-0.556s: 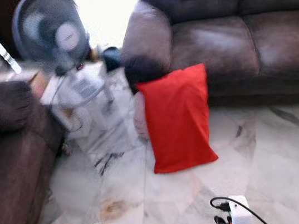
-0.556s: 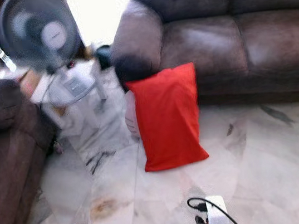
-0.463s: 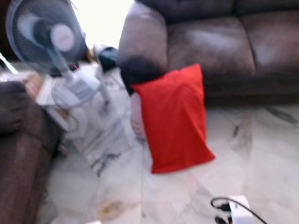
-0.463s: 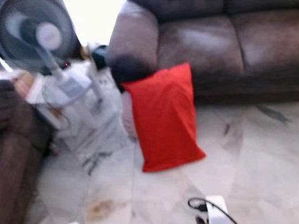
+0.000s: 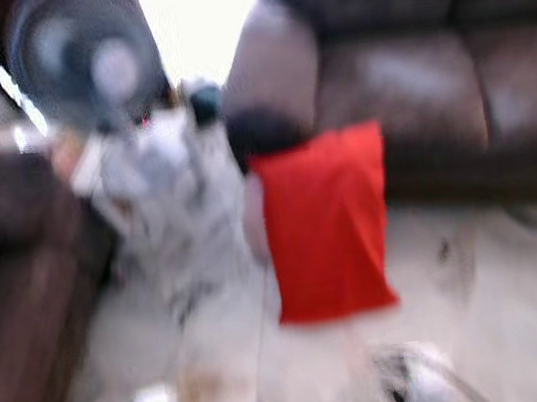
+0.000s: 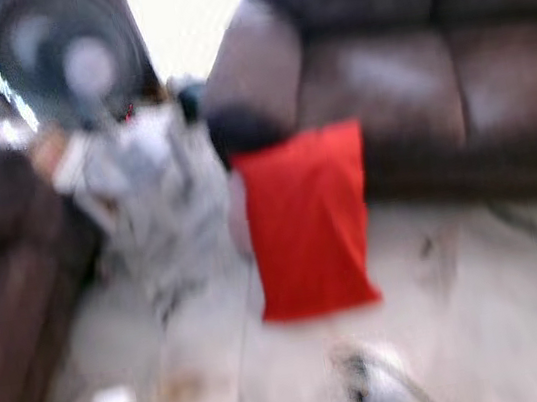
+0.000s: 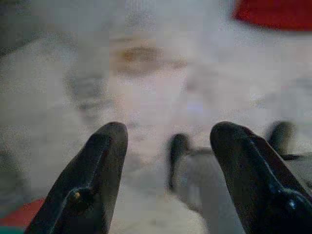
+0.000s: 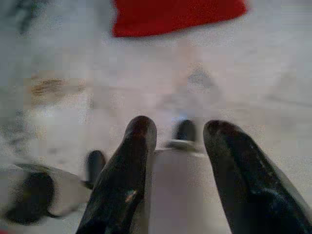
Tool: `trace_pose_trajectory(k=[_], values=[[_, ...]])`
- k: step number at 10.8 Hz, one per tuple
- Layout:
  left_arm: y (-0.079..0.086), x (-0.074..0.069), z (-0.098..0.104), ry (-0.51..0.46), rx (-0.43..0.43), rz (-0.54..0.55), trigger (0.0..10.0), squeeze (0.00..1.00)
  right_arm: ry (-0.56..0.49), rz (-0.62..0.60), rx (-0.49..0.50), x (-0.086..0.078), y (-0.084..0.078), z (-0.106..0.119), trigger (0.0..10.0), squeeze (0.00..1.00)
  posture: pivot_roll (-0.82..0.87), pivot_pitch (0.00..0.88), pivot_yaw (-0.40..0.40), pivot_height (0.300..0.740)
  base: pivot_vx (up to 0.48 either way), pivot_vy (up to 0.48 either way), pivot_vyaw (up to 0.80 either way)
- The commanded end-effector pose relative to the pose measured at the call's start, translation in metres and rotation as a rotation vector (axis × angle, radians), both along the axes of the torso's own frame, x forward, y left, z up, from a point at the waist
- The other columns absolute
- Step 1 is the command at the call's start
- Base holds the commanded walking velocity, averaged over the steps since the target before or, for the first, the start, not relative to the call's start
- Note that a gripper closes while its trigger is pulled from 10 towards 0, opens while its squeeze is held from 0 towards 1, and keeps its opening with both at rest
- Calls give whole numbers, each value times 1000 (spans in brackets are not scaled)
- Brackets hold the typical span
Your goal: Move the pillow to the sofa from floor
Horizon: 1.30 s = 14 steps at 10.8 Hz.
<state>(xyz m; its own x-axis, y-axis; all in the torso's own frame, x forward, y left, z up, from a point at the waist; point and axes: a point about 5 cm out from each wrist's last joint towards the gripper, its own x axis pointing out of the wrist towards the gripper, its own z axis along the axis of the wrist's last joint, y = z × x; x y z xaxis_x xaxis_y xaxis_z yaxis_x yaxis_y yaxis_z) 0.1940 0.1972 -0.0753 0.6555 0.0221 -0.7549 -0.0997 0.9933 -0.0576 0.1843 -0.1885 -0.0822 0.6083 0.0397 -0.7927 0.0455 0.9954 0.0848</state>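
floor [image 5: 530, 324]: pale marble, kinda veiny
far wall: big brown leather couch [image 5: 433, 85]
left side: another brown couch [image 5: 15, 330]
corner: standing fan [image 5: 85, 56]
light: bright window glare [image 5: 200, 14]

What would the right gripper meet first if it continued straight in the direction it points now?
Probably the pale marble floor: the right gripper, open and empty, points down at bare floor. The red pillow lies farther along that line. Blur makes depth uncertain.
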Motion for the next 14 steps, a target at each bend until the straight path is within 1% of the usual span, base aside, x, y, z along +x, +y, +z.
trace_pose_trajectory(k=[1, 3, 4, 6, 7, 9, 10, 12, 14], values=[[21, -21, -6, 48, 27, 30, 10000, 0, 12, 11, 28, -2, 12, -3, 10000, 0, 144, 167, 39, 740, 255, 0, 0], [29, -28, -7, 54, 24, 30, 10000, 0, 13, 17, 21, -2, 10, -2, 10000, 0, 144, 163, 32, 740, 255, 0, 0], [28, -27, -7, 54, 24, 20, 10000, 0, 15, 18, 20, -2, 10, -2, 10000, 0, 143, 163, 29, 740, 251, 0, 0], [11, -19, -8, 52, 13, 16, 10000, 0, 15, 18, 15, -2, 9, -2, 10000, 0, 146, 162, 30, 740, 253, 0, 0], [-4, -13, -8, 50, 6, 10, 10000, 0, 14, 19, 15, -1, 10, -2, 10000, 0, 147, 159, 32, 740, 251, 0, 0], [-19, -7, -7, 53, 1, 3, 10000, 0, 19, 19, 24, -2, 11, -3, 10000, 0, 147, 150, 39, 740, 253, 0, 0], [-26, -6, -7, 56, -1, -3, 10000, 0, 23, 20, 23, -3, 11, -3, 10000, 0, 145, 146, 42, 740, 255, 0, -769], [-34, -4, -7, 58, 0, -10, 10000, 0, 14, 21, 21, -2, 11, -3, 10000, 0, 144, 141, 44, 740, 255, 0, 0], [-34, -5, -8, 56, 1, -8, 10000, 0, 14, 22, 23, -2, 11, -2, 10000, 0, 145, 143, 41, 740, 255, 0, 0]])
